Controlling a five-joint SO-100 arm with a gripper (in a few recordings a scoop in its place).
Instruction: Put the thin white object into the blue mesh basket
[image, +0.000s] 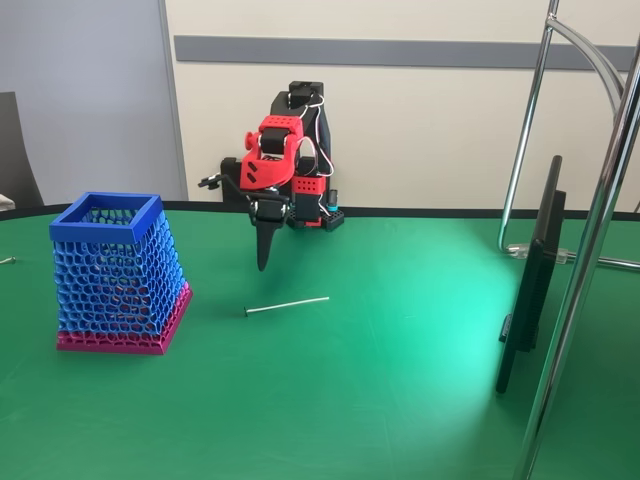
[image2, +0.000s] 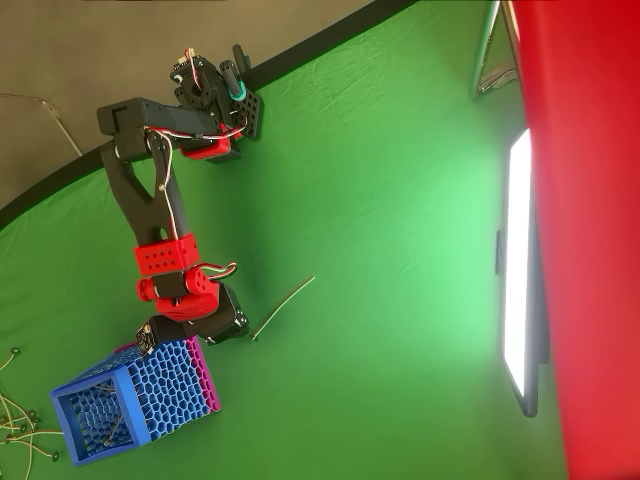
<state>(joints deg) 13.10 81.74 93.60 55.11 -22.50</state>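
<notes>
Thin white stick (image: 288, 305) with a small darker head at its left end lies flat on the green table cover (image: 400, 380), out in the open, nothing touching it. In the overhead view the stick (image2: 283, 308) runs diagonally, its lower end near the gripper body.

Black pointed gripper (image: 264, 255) hangs above the cloth, tips down, behind and slightly right of the stick's head in the fixed view; fingers pressed together into one point, holding nothing.

Tall light-blue honeycomb mesh basket (image: 120, 272), dark blue rim, magenta base band, stands upright to the left, well apart from the stick. Overhead, basket (image2: 135, 400) sits just beside the gripper (image2: 215, 325).

Red-and-black arm (image: 290, 150) folded at the table's far edge.
</notes>
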